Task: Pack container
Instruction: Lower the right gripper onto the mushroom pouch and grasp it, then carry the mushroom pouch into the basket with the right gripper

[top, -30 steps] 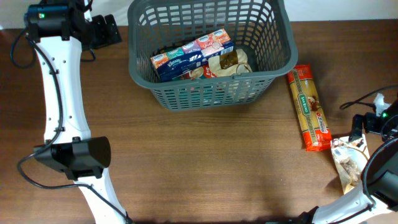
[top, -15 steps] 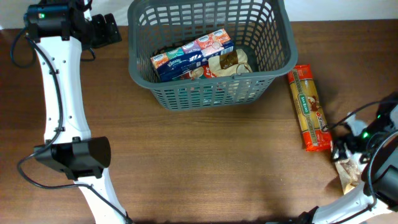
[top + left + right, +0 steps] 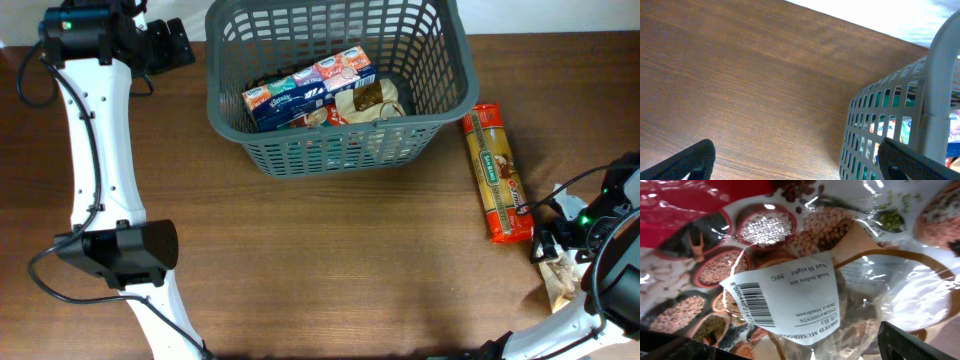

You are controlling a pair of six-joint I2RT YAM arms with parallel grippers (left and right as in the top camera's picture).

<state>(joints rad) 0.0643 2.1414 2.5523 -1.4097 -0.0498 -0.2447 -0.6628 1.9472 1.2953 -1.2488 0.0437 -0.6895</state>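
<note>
At the lower right of the overhead frame, your right gripper (image 3: 556, 246) hung over the pouch (image 3: 562, 280), well apart from the basket (image 3: 330, 152). The basket sat at top centre on the table (image 3: 330, 270), with a tissue pack (image 3: 305, 88) and a bag (image 3: 367, 100) inside.

The right jaws were spread, a dark tip at each bottom corner of the wrist view, and nothing was pinched between them. The left gripper (image 3: 168, 46), at the upper left beside the basket, was also spread and empty.

The likely trouble was the pouch itself. Its film looked glossy and crinkled, so if you closed on a loose fold it could slide out or dangle. A dangling pouch could then catch the basket's flared rim on the way over. The pasta (image 3: 497, 172) lay just beside the pouch, and a careless descent could nudge it.

Only the right wrist view showed the pouch's white label, barcode and shiny wrinkles; overhead, the arm hid much of it. Only the overhead view showed the pasta and the path to the basket. The left wrist view added the basket's slotted wall close by.
</note>
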